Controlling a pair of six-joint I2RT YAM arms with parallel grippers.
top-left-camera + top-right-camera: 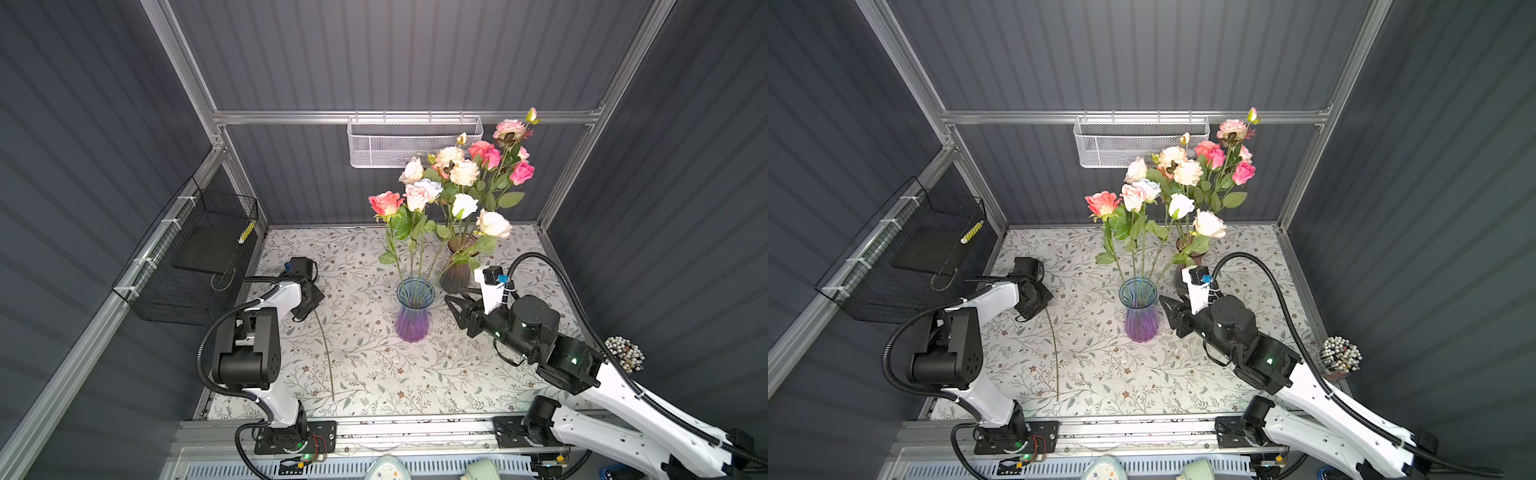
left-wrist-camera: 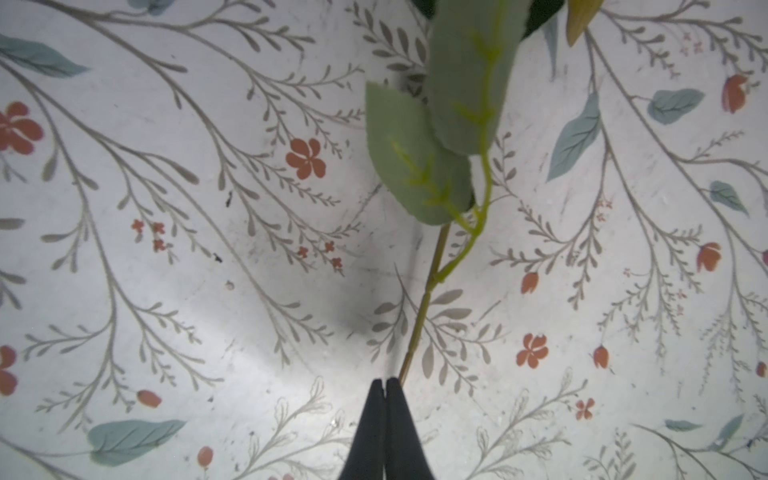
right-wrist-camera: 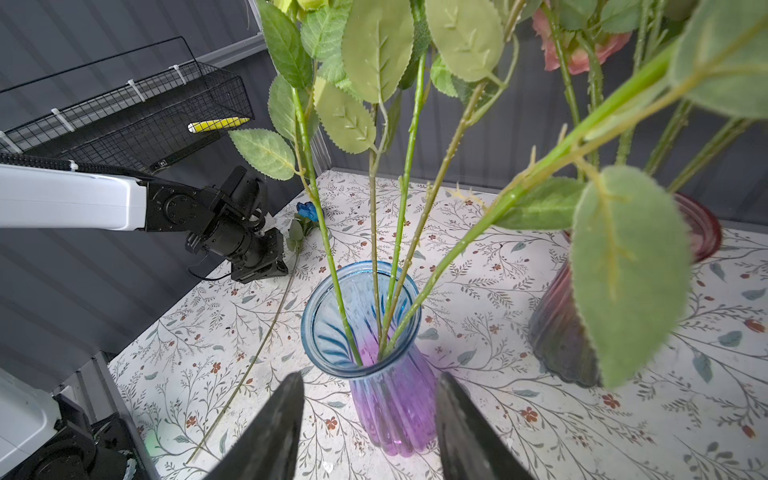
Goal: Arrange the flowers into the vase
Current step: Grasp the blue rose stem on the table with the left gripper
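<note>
One flower stem (image 1: 326, 353) is lying flat on the desk (image 1: 374, 386), left of the blue-and-purple vase (image 1: 412, 320) in both top views. Five stems are already standing in that vase, and the other flowers are crowding the dark red vase (image 1: 457, 274) behind it. The left gripper (image 2: 384, 380) is closed at the desk, on the bare stem just below the leaves (image 2: 419, 166). Whether the stem is being pinched or is only lying beside one finger cannot be told. The right gripper (image 3: 370, 374) is being held open just beside the blue-and-purple vase, gripping nothing.

The flower is being judged light, with a thin, springy stem that may roll out of a shallow pinch. The bare stem is being judged the better hold, not the soft head.

The blue head (image 3: 307, 208) is being shown clearly only by the right wrist view. The closed fingertips at the stem are being shown only by the left wrist view.
</note>
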